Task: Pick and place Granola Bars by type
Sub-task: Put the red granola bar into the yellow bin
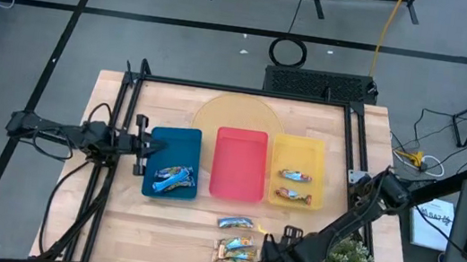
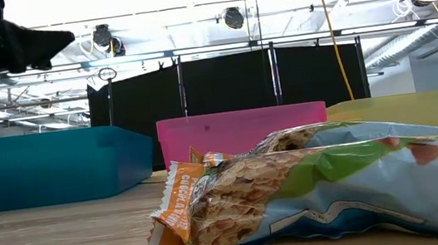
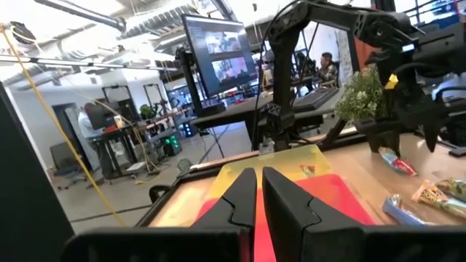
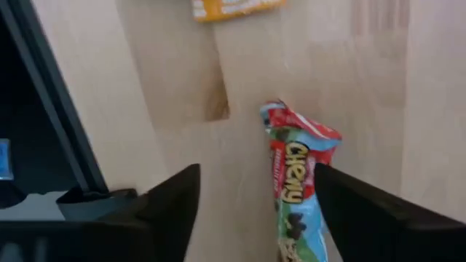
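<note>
Down at the table's front edge, the right gripper (image 4: 255, 196) stands wide open astride a red-and-light-blue wrapped granola bar (image 4: 297, 175) lying on the wooden tabletop (image 4: 145, 80), gripping nothing; the left gripper (image 3: 258, 193), nearly shut and empty, hovers beside the blue tray (image 1: 176, 142).

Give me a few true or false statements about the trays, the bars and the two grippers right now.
1. The red tray is empty. True.
2. The yellow tray holds two bars. True.
3. The right gripper is shut on a bar. False: its jaws stand open around a Chewy bar lying on the table.
4. The left gripper is over the yellow tray. False: it is at the blue tray.
5. Loose bars lie on the table in front of the trays. True.
</note>
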`<action>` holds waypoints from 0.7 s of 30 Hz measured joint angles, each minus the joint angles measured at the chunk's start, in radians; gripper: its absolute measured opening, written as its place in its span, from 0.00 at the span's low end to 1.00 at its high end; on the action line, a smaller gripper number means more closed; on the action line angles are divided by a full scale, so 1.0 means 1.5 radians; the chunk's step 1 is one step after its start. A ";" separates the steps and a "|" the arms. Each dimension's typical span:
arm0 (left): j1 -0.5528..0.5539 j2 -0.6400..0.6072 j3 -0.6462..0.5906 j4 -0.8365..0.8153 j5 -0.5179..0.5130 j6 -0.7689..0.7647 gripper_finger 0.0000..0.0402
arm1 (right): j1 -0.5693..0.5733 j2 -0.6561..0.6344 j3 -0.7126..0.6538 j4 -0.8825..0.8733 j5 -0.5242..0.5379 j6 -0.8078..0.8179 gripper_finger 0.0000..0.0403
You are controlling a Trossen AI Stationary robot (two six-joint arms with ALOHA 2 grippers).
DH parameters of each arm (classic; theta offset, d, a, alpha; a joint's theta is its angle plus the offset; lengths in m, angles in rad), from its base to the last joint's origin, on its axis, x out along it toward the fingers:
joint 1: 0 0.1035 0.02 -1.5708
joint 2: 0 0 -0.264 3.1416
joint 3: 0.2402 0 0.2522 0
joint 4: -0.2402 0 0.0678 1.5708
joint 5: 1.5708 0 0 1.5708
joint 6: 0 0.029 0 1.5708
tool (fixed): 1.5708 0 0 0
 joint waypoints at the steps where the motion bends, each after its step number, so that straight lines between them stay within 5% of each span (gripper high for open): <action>1: 0.000 0.000 0.000 -0.002 0.000 0.000 0.09 | 0.002 0.000 0.000 -0.003 0.000 0.004 0.67; 8: 0.000 0.000 0.000 -0.005 -0.001 0.002 0.09 | 0.020 0.005 -0.010 -0.031 0.058 -0.002 0.70; 21: 0.000 0.000 0.000 -0.030 -0.007 0.004 0.09 | 0.022 0.004 -0.096 0.047 0.067 -0.013 0.50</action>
